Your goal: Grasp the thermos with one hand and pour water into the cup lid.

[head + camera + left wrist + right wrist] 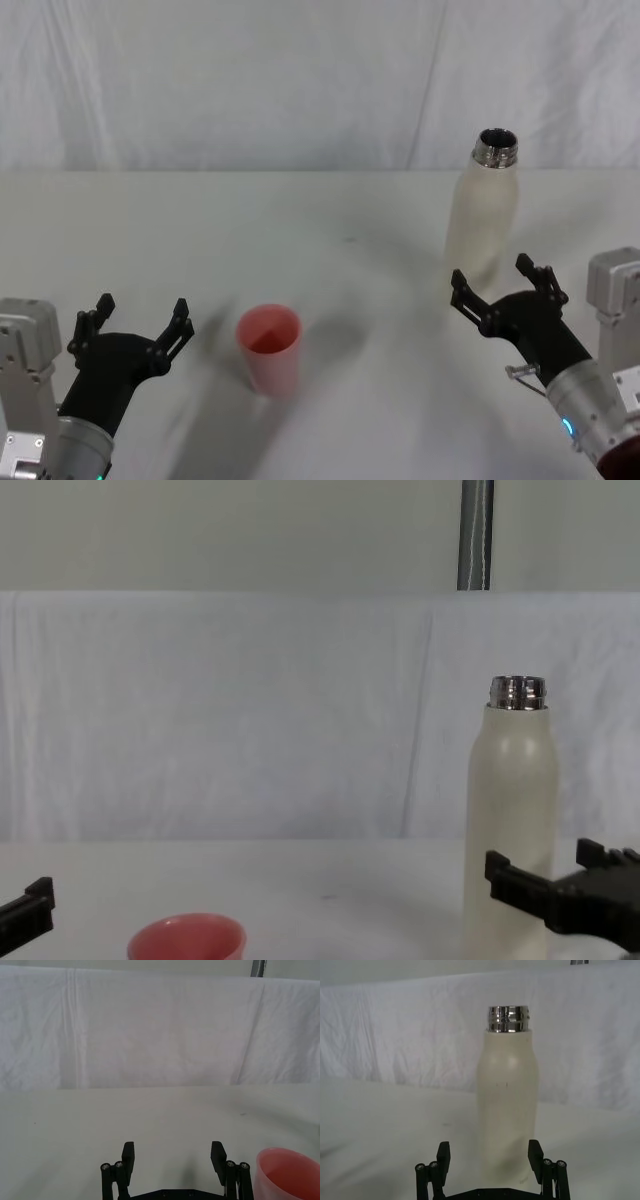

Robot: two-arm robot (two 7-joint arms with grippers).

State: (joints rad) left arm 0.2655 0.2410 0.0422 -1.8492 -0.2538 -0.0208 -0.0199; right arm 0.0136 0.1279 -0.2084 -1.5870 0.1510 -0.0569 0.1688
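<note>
The cream-white thermos (482,212) stands upright at the right of the table, its steel neck open; it also shows close up as thermos (507,1105) and as thermos (512,820). My right gripper (497,283) is open just in front of its base, fingers apart and not touching; the same right gripper (489,1156) frames the bottle's lower body, and right gripper (548,865) sits low beside it. The pink cup lid (269,348) stands upright near the table's middle-left, cup lid (287,1175), cup lid (187,939). My left gripper (142,315) is open, left of the cup, left gripper (173,1154).
A white cloth (300,80) hangs behind the white table (330,230). A metal pole (475,535) rises behind the cloth.
</note>
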